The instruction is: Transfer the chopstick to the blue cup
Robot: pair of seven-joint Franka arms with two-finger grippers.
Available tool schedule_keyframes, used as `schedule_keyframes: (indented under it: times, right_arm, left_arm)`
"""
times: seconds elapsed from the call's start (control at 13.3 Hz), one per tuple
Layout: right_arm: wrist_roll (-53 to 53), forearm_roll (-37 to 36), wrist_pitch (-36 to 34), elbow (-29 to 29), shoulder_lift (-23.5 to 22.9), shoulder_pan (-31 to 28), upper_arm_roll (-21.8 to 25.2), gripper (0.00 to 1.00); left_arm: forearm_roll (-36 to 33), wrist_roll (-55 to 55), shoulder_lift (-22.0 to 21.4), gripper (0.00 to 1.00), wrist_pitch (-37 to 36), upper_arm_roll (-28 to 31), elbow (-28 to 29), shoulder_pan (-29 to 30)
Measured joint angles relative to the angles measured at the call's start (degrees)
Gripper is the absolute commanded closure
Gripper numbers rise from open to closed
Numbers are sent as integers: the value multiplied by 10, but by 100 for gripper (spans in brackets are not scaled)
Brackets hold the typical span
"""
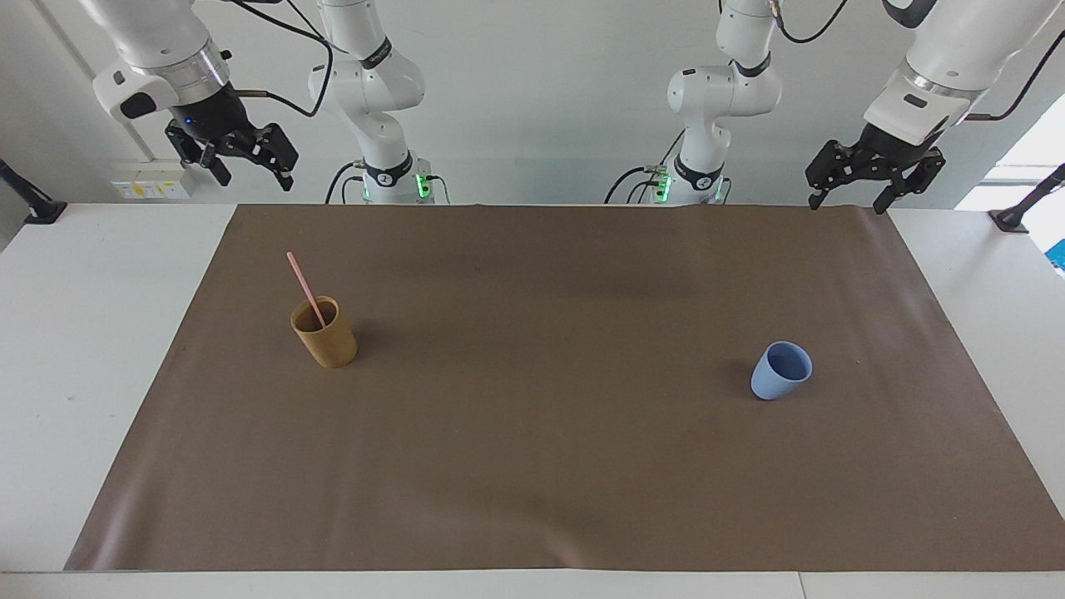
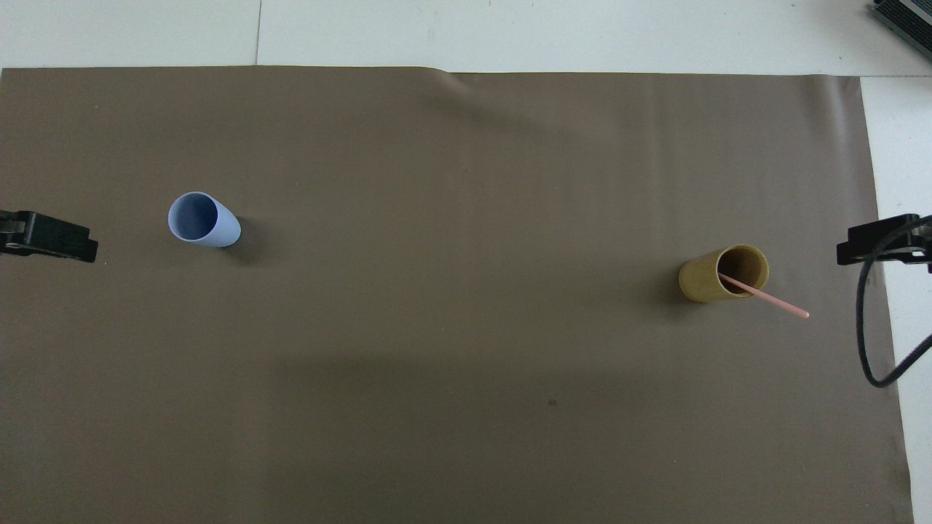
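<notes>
A thin pale pink chopstick (image 1: 301,279) (image 2: 775,302) stands slanted in a tan-brown cylindrical cup (image 1: 329,341) (image 2: 703,280) toward the right arm's end of the brown mat. Its upper end sticks out past the rim. The blue cup (image 1: 780,374) (image 2: 207,222) stands upright with nothing in it toward the left arm's end. My right gripper (image 1: 254,176) (image 2: 881,241) hangs open, high above the mat's corner by the robots, holding nothing. My left gripper (image 1: 849,202) (image 2: 47,236) hangs open above the mat's other corner by the robots, also holding nothing.
A brown mat (image 1: 532,466) (image 2: 466,407) covers most of the white table (image 1: 75,333). A black cable (image 2: 877,356) loops down from the right arm at the mat's edge. Black clamp stands (image 1: 33,204) sit at both table ends.
</notes>
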State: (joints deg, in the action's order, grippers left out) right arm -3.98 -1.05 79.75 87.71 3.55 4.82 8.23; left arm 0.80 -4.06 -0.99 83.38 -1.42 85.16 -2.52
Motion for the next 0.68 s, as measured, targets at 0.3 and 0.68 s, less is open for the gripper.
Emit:
schedule_keyframes:
  times: [0.3,0.68]
  right_arm:
    - [0,-22,10,0,0,1,-4,0]
    - [0,-22,12,0,0,1,-5,0]
  left_arm:
    - [0,0,0,0,0,0,0,0]
    - [0,0,0,0,0,0,0,0]
